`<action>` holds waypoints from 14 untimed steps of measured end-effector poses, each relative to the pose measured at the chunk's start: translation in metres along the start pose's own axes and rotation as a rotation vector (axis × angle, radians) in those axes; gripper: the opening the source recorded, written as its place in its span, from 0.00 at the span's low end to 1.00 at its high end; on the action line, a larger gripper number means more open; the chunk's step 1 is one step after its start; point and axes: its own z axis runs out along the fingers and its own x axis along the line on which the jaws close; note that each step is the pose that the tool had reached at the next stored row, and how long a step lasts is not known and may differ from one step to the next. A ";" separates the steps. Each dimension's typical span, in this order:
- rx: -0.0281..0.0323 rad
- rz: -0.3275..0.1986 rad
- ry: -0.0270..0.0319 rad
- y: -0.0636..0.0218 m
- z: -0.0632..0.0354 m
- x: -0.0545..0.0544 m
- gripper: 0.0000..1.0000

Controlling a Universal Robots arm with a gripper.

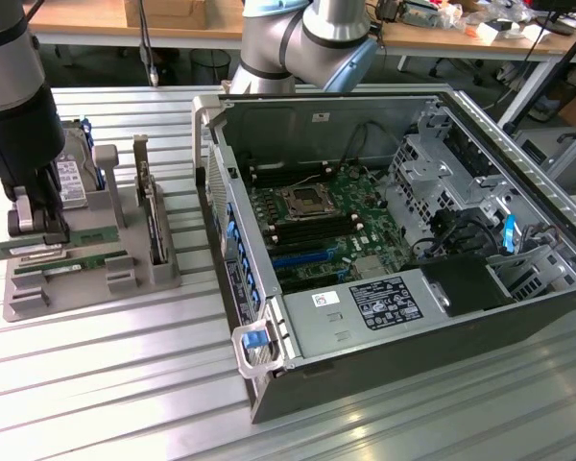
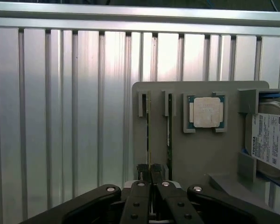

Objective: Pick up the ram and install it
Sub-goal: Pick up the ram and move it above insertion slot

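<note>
the claw (image 2: pixel 149 170) is almost closed, its 2 fingers pinching the thin upper edge of the ram (image 2: pixel 148 130); the ram hangs on edge above the grey holder (image 2: pixel 200 154) directly below the claw; a 2nd stick (image 2: pixel 169 126) stands just beside, so i think the grip must be narrow.

On the slatted table (image 1: pixel 125 384), at the exterior view's left: parts holder (image 1: pixel 24 303). Over its left part, gripper (image 1: pixel 34 226), with the ram (image 1: pixel 91 236) between the fingertips; second ram stick (image 1: pixel 77 261) just before it, in a slot. Behind, hard drive (image 1: pixel 70 178) on edge; expansion card (image 1: pixel 154 216) upright at the holder's right end. Processor chip (image 2: pixel 206 112) in a pocket between ram slots and hard drive. Right of the holder: open computer case (image 1: pixel 413 360), motherboard (image 1: pixel 317 226) inside, power supply (image 1: pixel 365 307) before it.
</note>
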 end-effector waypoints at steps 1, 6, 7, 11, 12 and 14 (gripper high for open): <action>0.0000 0.000 -0.0001 0.0000 -0.0008 0.000 0.12; 0.0000 0.000 0.0000 0.0000 -0.0055 0.000 0.12; 0.0000 0.000 0.0000 0.0000 -0.0071 0.000 0.12; 0.0001 0.000 -0.0001 0.0000 -0.0105 0.000 0.12; 0.0000 0.000 0.0000 0.0000 -0.0112 0.000 0.12; 0.0000 0.000 0.0000 0.0000 -0.0130 0.000 0.12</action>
